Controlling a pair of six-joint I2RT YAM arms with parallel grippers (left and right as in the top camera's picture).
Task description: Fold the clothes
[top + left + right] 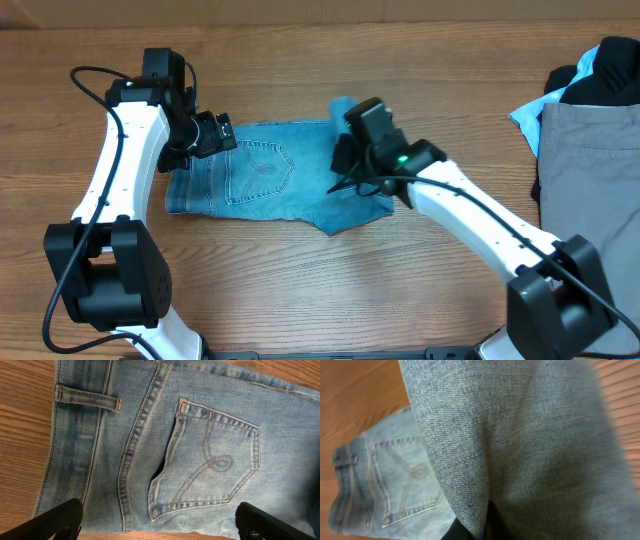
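Light-blue denim jeans (pixel 260 180) lie folded on the wooden table, one stitched back pocket (pixel 210 460) facing up. My left gripper (pixel 222 135) hovers over the waistband end, open, with its two black fingers (pixel 57 520) wide apart and only denim (pixel 200 450) beneath them. My right gripper (pixel 350 160) is at the jeans' right end, shut on a raised fold of the denim (pixel 520 435). In the right wrist view that fold drapes over the dark fingers (pixel 480 527) and hides most of them. The pocket (pixel 405 480) shows at lower left below it.
A pile of other garments sits at the right edge of the table: grey trousers (pixel 590 160), a black garment (pixel 600 85) and a pale blue one (pixel 525 120). Bare wood table (pixel 300 290) lies in front of the jeans.
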